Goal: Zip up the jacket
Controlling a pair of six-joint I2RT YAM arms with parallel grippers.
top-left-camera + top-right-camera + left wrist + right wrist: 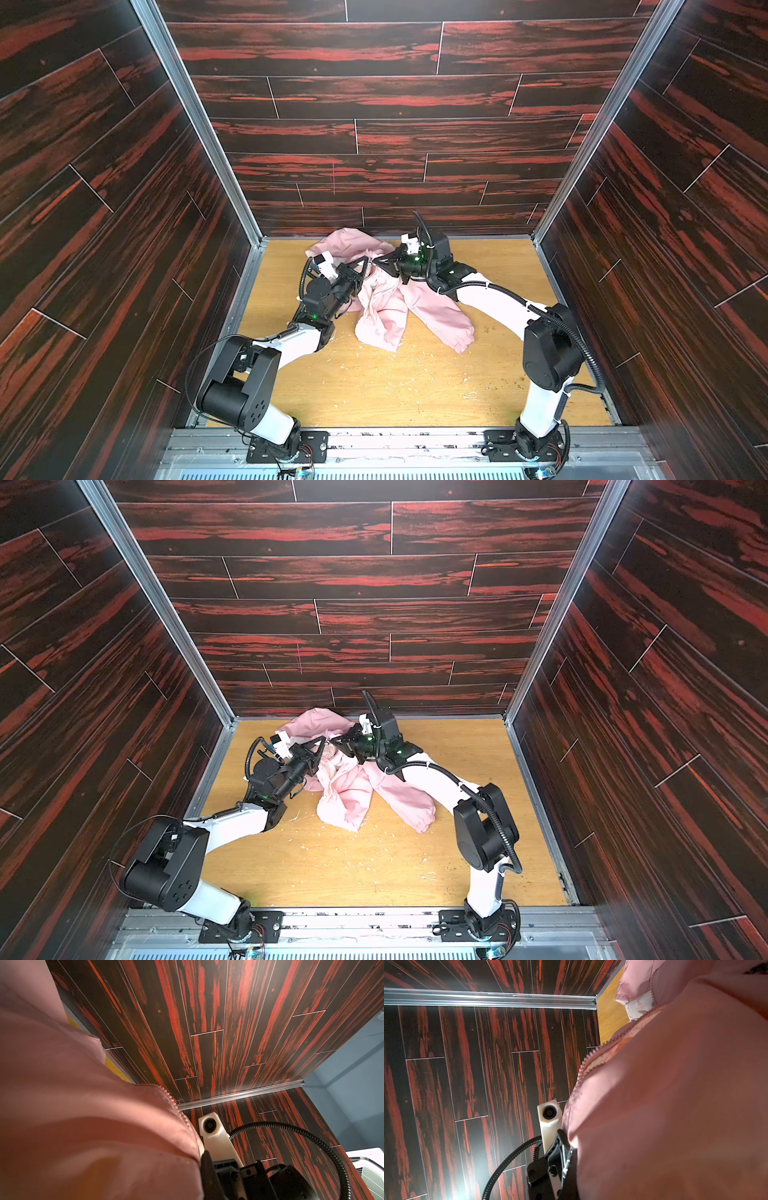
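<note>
- Top views both show the small light pink hooded fabric jacket (pixel 384 309) lying crumpled on the far part of the yellow wooden table (pixel 415 386), close to the back wall and between the two arms.
- Its long axis runs roughly from the back wall toward the robot bases. One sleeve with a gathered cuff (pixel 459 334) spreads toward the right arm.
- The left gripper (pixel 365 262) and the right gripper (pixel 380 262) meet almost tip to tip over the upper part of the jacket. The rest of the garment lies from them toward the bases.
- Both claws are closed narrow on pink cloth.
- In the left wrist view the right gripper (pixel 205 1160) bites the fabric edge at the end of a row of zipper teeth (pixel 172 1103).
- In the right wrist view the left gripper (pixel 561 1136) does likewise. We cannot tell if it is the same row.
- These teeth stand bare, with patterned lining (pixel 639 1006) behind them, so we judge that this stretch is not yet zipped.
- We judge that the coming move must follow this axis. Both arms are equally near to the upper part.
</note>
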